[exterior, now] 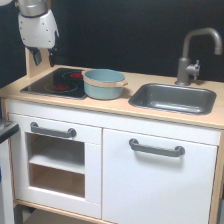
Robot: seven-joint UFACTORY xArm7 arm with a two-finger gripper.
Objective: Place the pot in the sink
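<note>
Gripper (44, 56) of mine hangs up at the exterior view's top left, above the back corner of the stovetop (55, 83), with its two dark fingers (36, 56) apart and nothing between them, well clear of everything. Meanwhile the pot (104, 83) is sitting upright on the wooden countertop (122, 104), overlapping the stovetop's edge on the exterior view's right, so it's between the burners and the sink (173, 98) and near the basin, not in it. Grey faucet (192, 55) stands behind the sink, and white cabinet doors (155, 175) with grey handles are below.
</note>
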